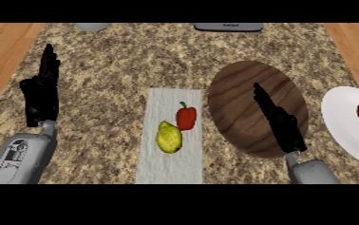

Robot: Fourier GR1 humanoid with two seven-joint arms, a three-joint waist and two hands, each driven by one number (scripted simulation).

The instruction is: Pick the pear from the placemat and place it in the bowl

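Observation:
A yellow-green pear [169,137] lies on the pale grey placemat [170,167] near the counter's front middle. A red bell pepper [186,117] touches the pear's upper right side. To the right stands a dark wooden bowl [242,100]. My right hand [280,122] is open, fingers straight, hovering over the bowl's right half, well to the right of the pear. At the left edge my left hand [41,96] rests open with fingers up, far from the placemat.
A white plate [344,119] with something dark red on it is cut off at the right edge. A grey round object [92,26] and a flat grey device [229,27] sit at the counter's far edge. Wooden floor shows on both sides.

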